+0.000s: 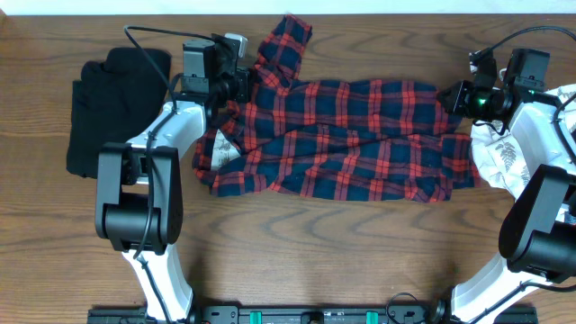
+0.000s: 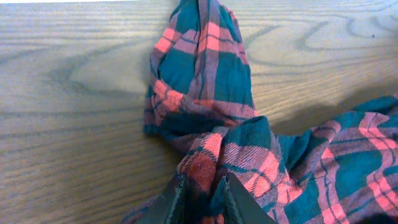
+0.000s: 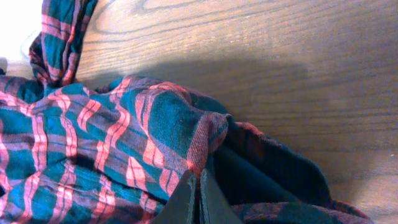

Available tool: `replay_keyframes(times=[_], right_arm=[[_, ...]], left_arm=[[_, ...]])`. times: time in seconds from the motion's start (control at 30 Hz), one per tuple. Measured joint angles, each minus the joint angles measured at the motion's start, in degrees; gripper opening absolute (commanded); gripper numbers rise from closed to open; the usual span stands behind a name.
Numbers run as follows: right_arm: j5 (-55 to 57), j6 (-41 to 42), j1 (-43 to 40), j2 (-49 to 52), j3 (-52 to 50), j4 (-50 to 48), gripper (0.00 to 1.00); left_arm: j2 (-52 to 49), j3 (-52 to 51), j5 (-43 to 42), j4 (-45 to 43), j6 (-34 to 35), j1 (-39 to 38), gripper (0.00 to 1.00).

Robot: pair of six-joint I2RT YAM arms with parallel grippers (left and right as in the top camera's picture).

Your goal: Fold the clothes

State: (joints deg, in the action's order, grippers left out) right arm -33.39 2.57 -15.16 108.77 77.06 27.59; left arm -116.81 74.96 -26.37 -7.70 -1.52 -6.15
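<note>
Far left of overhead view: black garment in a heap, well apart from the work. Left gripper at upper-left corner of plaid shirt, jaws narrow, pinching bunch of cloth near sleeve base. Shirt lies centre frame, long axis left to right, spanning between both claws; one sleeve trails toward top edge. Right gripper at shirt's upper-right edge, jaws pressed together, seemingly nipping thin hem. Each arm nearest its own end. Leaf-print garment far right, beside right arm.
</note>
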Motion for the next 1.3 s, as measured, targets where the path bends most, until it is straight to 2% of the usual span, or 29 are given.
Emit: replay_keyframes(times=[0.07,0.1,0.13,0.53,1.03,1.3], right_arm=[[0.0,0.0,0.0,0.0,0.0,0.0,0.04],[0.0,0.0,0.0,0.0,0.0,-0.1,0.04],[0.0,0.0,0.0,0.0,0.0,-0.1,0.04],[0.0,0.0,0.0,0.0,0.0,-0.2,0.03],[-4.7,0.5,-5.0,0.0,0.0,5.2,0.02],[-5.4,0.6,-5.8,0.0,0.0,9.3,0.01]], left_arm=[[-0.2,0.0,0.0,0.0,0.0,0.0,0.19],[-0.3,0.0,0.0,0.0,0.0,0.0,0.09],[-0.3,0.0,0.1,0.1,0.3,0.0,0.06],[-0.3,0.0,0.2,1.6,0.0,0.0,0.06],[11.7,0.0,0.2,18.0,6.3,6.1,0.06],[12.9,0.0,0.0,23.7,7.6,5.7,0.06]])
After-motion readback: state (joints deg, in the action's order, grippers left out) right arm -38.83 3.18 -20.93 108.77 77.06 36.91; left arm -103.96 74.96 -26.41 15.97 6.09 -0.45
